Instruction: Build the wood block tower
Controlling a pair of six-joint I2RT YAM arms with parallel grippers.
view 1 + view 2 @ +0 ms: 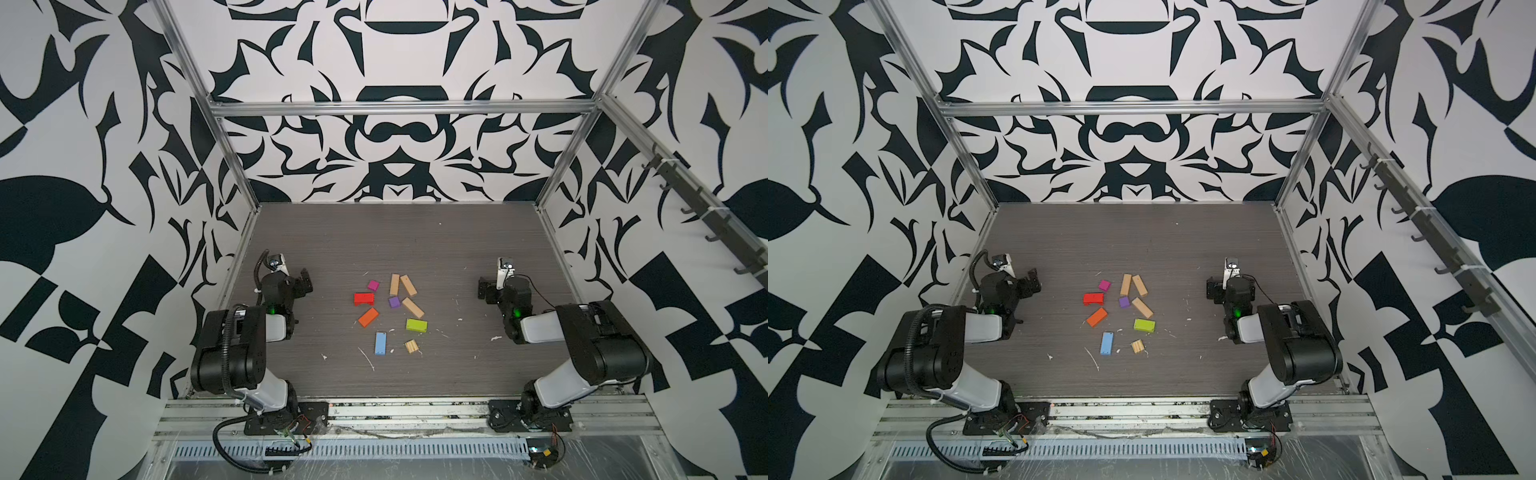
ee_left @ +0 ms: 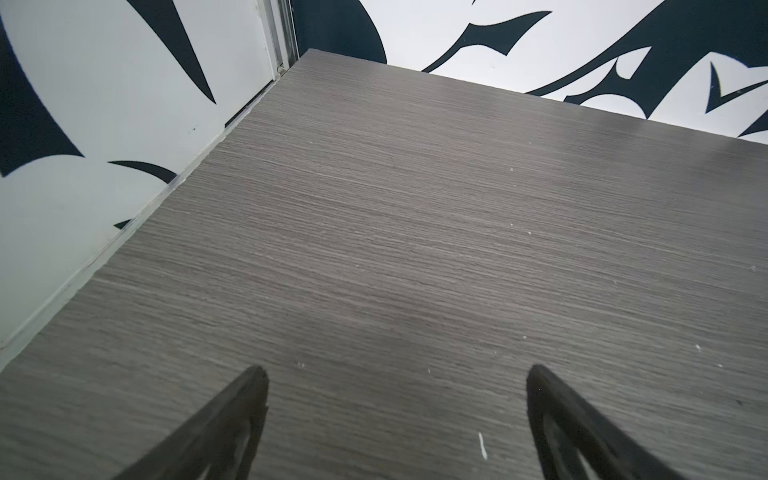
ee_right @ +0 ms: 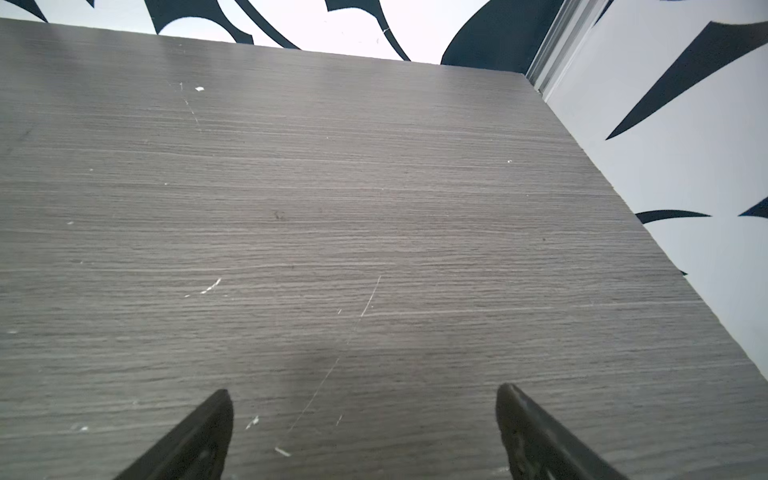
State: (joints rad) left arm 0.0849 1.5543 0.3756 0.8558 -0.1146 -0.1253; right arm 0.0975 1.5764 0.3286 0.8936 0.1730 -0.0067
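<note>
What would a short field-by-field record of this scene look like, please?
stacking: not started, no block on another
wood blocks: ten, lying loose on the table between the arms
pieces: red block, orange block, green block, blue block, magenta cube, purple cube, tan planks, ridged tan square
left gripper: open, empty, clear of the blocks
right gripper: open, empty, clear of the blocks

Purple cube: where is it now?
In both top views the purple cube sits near centre, apart from both arms, between the red block and a slanted tan plank.
</note>
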